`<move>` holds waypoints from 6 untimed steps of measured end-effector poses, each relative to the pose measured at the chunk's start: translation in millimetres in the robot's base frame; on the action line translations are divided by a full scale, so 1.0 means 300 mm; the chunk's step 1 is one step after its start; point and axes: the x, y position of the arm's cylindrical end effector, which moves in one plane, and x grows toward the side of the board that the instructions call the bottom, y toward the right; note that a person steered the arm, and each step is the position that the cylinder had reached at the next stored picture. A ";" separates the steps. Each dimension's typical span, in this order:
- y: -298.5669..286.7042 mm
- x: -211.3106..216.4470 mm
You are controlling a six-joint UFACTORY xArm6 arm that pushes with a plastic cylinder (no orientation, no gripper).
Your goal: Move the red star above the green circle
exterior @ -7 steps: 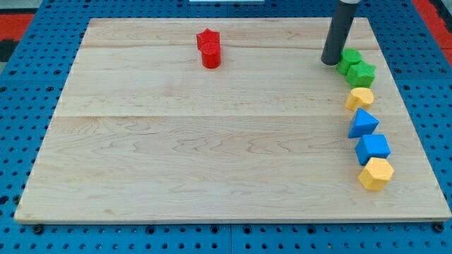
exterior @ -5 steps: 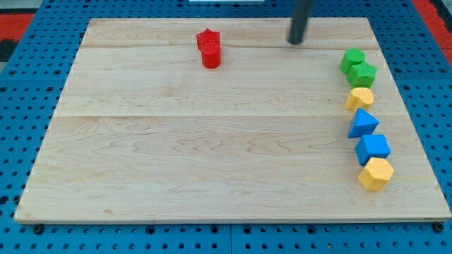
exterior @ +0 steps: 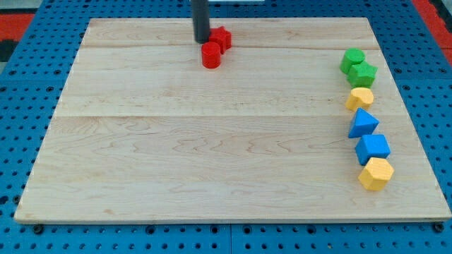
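- Since the earlier frames my tip [exterior: 202,40] has swung from the view's right, beside the green blocks, across the top of the pale wooden table [exterior: 212,155] to the red pair — and the red star-shaped block [exterior: 222,38] has been nudged a little toward the view's right.
- The tool is a bare dark rod with nothing to clench or release; it grasps nothing and only presses sideways. Its tip sits on the view's left flank of the red star, touching it or very nearly.
- The red star lies near the table's top edge, left of centre, just above and to the right of the red cylinder block [exterior: 210,55], which it seems to touch.
- The green round block [exterior: 351,60] is well apart at the view's right, heading a column with the green star block [exterior: 362,73] just beneath it.
- Progress, as I judge it: barely begun — contact is made from the correct side, yet nearly the whole rightward push remains.
- The star must end above the green round block, near the table's top right.
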 end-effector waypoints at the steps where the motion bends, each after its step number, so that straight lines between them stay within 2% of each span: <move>1: 0.215 -0.043; 2: 0.314 -0.010; 3: 0.141 0.027; 4: 0.234 0.060; 5: 0.439 0.060; 6: 0.506 0.060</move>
